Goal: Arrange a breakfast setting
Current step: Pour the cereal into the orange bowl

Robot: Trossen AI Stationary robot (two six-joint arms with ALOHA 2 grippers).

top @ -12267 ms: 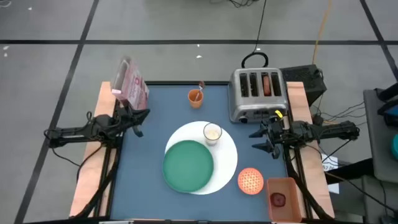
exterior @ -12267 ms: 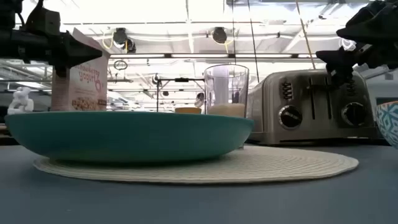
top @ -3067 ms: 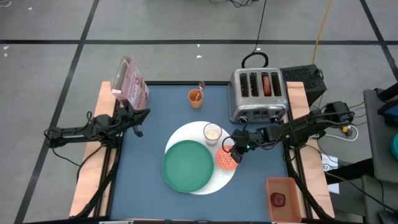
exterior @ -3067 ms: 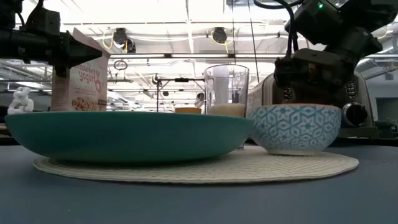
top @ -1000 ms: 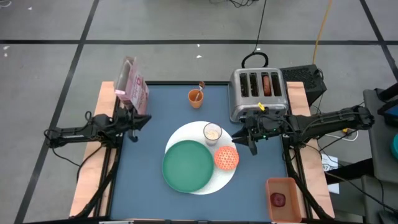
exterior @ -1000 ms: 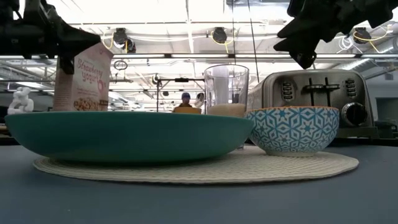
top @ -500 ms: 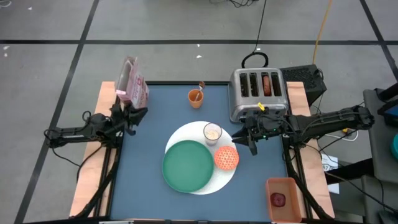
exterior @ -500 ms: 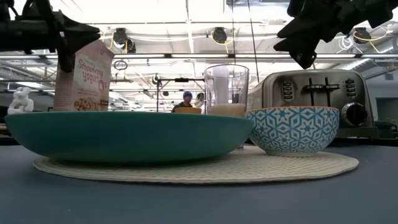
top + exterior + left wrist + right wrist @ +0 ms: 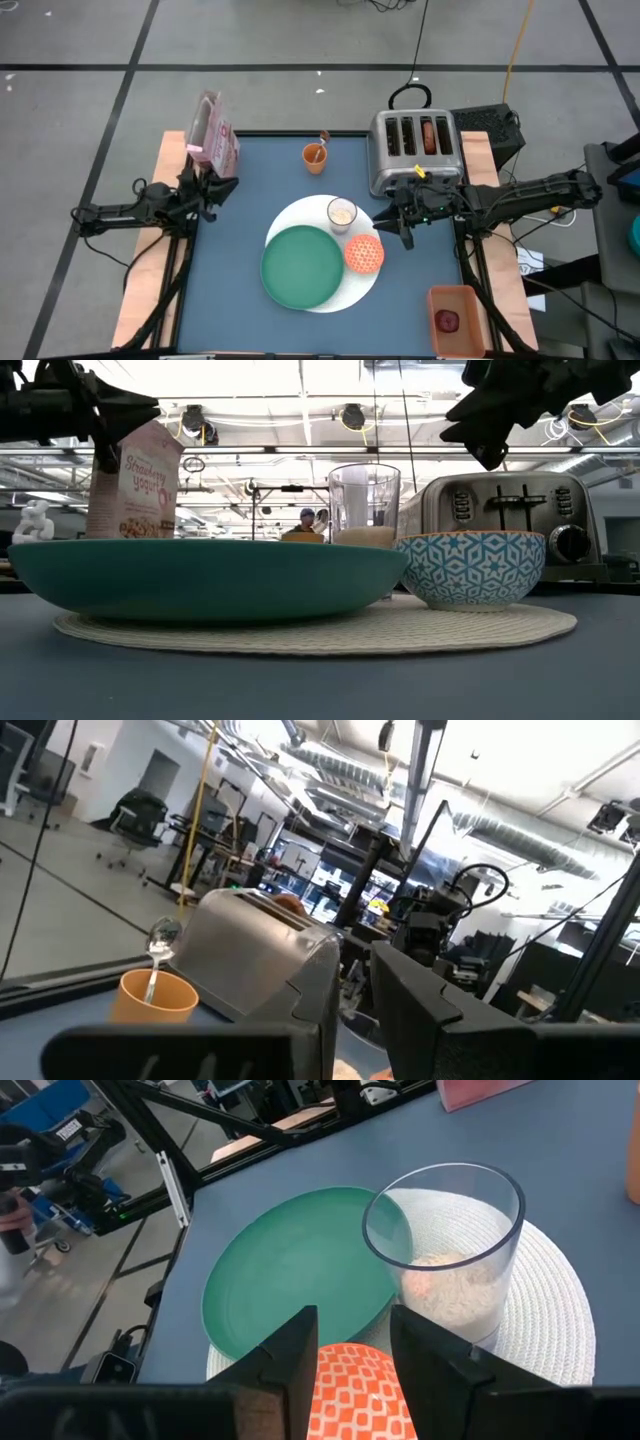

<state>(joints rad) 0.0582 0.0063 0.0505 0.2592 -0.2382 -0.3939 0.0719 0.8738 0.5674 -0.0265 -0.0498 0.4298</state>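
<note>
The white round mat (image 9: pixel 300 215) lies mid-table. On it rest the green plate (image 9: pixel 302 266), the milky glass (image 9: pixel 342 213) and the orange-pink patterned bowl (image 9: pixel 364 254), whose outer wall is blue-patterned in the low view (image 9: pixel 470 568). The bagel (image 9: pixel 430 135) stands in a toaster slot. The spoon (image 9: pixel 322 140) stands in an orange cup (image 9: pixel 315 157). The dark red fruit (image 9: pixel 447 321) lies in a tray. My right gripper (image 9: pixel 398 228) hangs open above the table, between the bowl and the toaster. My left gripper (image 9: pixel 215 188) is open by a narrow gap and empty, just near of the cereal box.
The silver toaster (image 9: pixel 415 150) stands at the far right. The pink cereal box (image 9: pixel 213 140) stands at the far left corner, tilted in the low view (image 9: pixel 135 480). An orange-pink tray (image 9: pixel 455 318) sits at the near right corner.
My left gripper has gone up a little and has levelled out beside the cereal box. My right gripper has moved sideways and a little up, and its gap has narrowed.
</note>
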